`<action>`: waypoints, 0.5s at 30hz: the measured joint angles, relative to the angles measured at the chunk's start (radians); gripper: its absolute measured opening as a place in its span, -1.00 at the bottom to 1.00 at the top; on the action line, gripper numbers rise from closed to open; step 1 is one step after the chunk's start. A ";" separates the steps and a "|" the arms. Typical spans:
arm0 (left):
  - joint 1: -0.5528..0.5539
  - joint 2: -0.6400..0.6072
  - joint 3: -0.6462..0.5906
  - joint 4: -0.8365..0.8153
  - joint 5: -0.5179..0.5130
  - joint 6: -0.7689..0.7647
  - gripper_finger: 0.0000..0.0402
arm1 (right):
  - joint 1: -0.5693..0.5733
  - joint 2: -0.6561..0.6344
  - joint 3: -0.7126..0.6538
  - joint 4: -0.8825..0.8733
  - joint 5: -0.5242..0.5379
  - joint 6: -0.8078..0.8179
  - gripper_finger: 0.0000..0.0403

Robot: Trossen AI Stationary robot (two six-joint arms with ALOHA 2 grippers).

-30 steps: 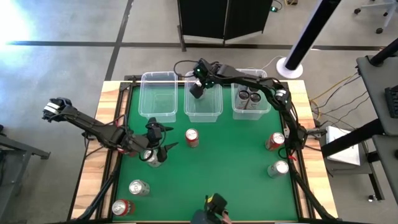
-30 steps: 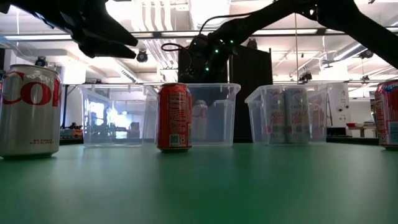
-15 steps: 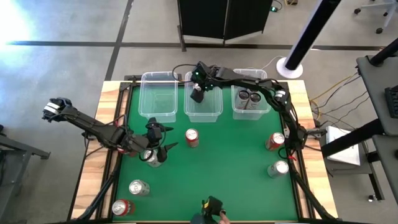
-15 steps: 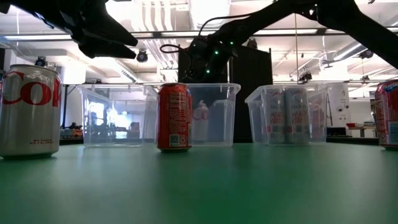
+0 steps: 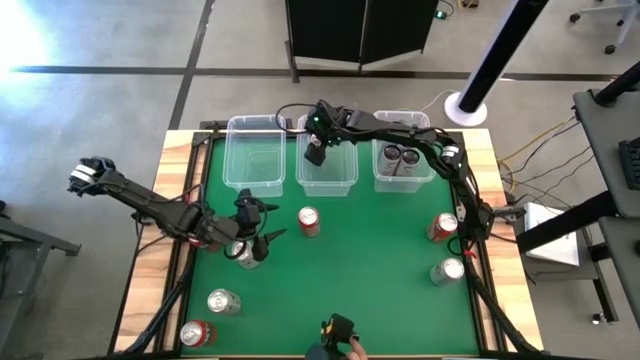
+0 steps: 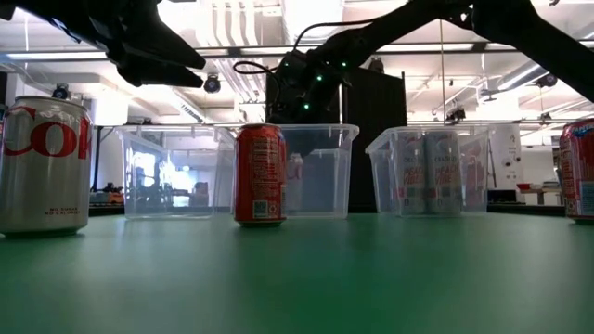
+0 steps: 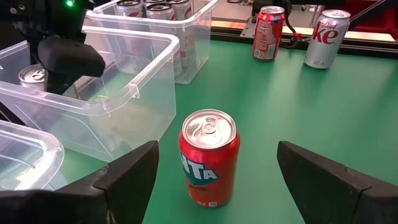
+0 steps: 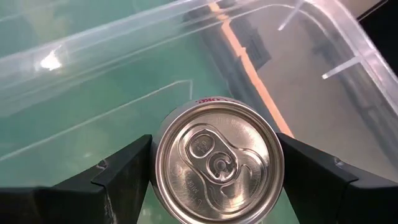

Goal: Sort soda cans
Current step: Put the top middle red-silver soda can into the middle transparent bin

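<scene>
Right gripper (image 8: 214, 180) was clamped on a can (image 8: 217, 163) just below its rim, low inside the middle bin (image 5: 327, 182). Rigid, slick, likely light; side grip suited. Left gripper (image 7: 217, 180) hung wide open, empty, by a red can (image 7: 208, 157).

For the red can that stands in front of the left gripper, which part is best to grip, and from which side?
Grip the red can on its round side wall, about mid-height, likely coming level from where the left gripper now faces it. The can stands upright and apart from the clear bin, and the jaws are open, one to each side.
</scene>
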 joint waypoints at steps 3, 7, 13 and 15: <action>0.000 0.000 0.000 -0.009 0.003 -0.008 0.55 | -0.002 0.000 -0.009 0.018 -0.011 0.006 0.50; -0.001 0.007 -0.009 -0.012 0.010 -0.025 0.55 | -0.004 0.000 -0.030 0.036 -0.011 0.012 0.51; 0.000 0.012 -0.010 -0.012 0.009 -0.025 0.55 | -0.003 -0.002 -0.027 0.012 -0.012 0.016 0.69; 0.000 0.012 -0.007 -0.009 0.009 -0.020 0.55 | 0.000 -0.002 -0.003 -0.022 -0.012 0.017 0.78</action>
